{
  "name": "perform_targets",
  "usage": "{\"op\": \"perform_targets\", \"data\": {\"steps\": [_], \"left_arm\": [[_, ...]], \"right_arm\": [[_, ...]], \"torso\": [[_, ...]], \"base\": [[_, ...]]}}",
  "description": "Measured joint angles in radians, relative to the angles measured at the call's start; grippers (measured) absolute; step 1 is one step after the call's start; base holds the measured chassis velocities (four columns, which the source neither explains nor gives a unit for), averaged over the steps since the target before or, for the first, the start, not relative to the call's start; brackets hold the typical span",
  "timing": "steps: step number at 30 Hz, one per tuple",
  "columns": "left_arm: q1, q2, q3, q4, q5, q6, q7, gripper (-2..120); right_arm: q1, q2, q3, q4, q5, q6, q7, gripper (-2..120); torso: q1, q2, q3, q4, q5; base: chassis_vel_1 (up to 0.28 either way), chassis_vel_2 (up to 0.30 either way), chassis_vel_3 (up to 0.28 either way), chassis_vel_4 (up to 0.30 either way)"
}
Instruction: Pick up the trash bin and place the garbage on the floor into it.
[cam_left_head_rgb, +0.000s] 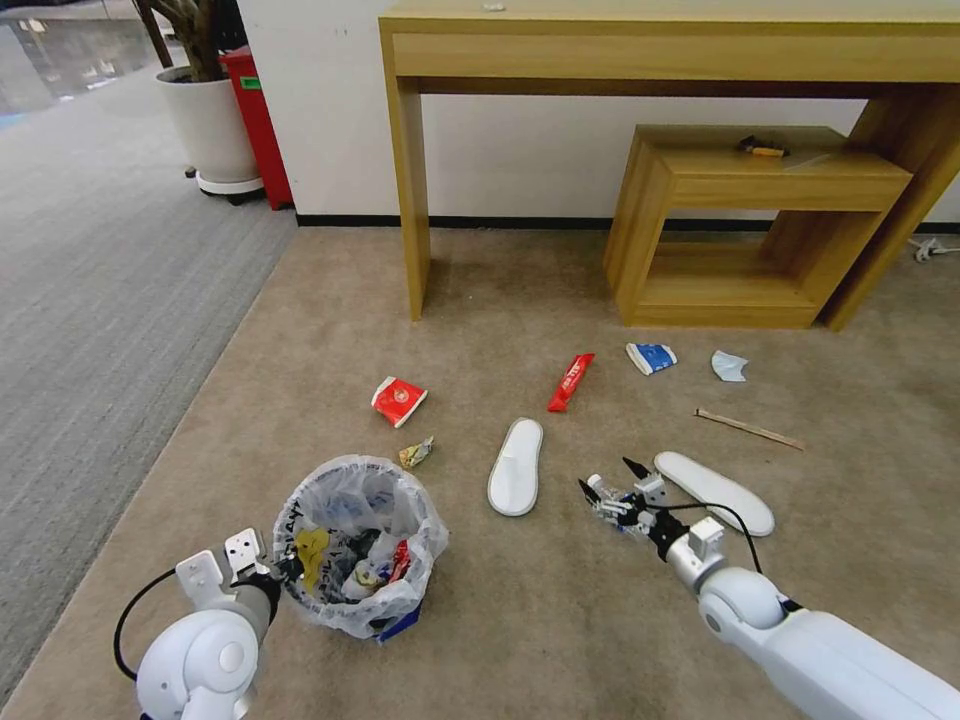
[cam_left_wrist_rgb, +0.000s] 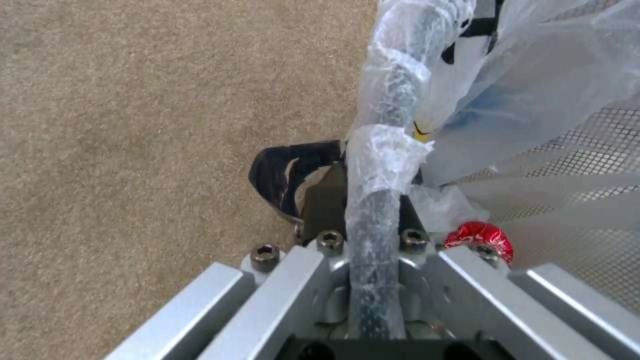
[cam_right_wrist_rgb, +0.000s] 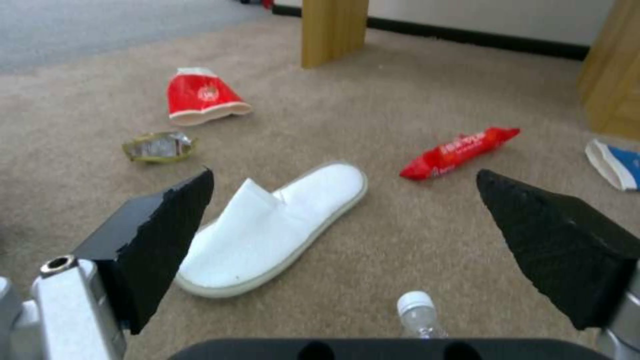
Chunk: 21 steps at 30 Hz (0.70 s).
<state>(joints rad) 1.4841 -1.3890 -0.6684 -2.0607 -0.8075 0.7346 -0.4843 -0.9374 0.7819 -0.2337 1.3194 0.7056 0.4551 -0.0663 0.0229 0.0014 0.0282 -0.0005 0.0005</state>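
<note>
While the left claw (cam_left_head_rgb: 287, 570) gripped the bin's (cam_left_head_rgb: 360, 545) rim, the right claw (cam_left_head_rgb: 607, 480) hung open over a small bottle (cam_right_wrist_rgb: 421, 316) near a slipper (cam_left_head_rgb: 516, 466).

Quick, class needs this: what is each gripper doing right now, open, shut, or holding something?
Left gripper: shut on the trash bin rim.
Right gripper: open, empty, above a small bottle.

Beige carpet (cam_left_head_rgb: 560, 620) beside grey ribbed carpet (cam_left_head_rgb: 90, 300); white slippers (cam_left_head_rgb: 516, 467), red wrappers (cam_left_head_rgb: 570, 382), a blue-and-white packet (cam_left_head_rgb: 651, 357), and a light grey mesh bin (cam_left_head_rgb: 360, 545) lined in clear plastic.
</note>
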Motion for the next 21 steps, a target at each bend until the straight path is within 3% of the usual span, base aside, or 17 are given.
{"op": "perform_targets", "data": {"steps": [21], "left_arm": [[0.012, 0.005, -0.003, -0.002, 0.008, -0.002, 0.013, 0]], "right_arm": [[-0.03, -0.003, 0.024, -0.002, -0.041, 0.046, -0.014, 100]], "torso": [[0.0, 0.0, 0.0, -0.0003, -0.0005]], "base": [[0.0, 0.0, 0.0, 0.0]]}}
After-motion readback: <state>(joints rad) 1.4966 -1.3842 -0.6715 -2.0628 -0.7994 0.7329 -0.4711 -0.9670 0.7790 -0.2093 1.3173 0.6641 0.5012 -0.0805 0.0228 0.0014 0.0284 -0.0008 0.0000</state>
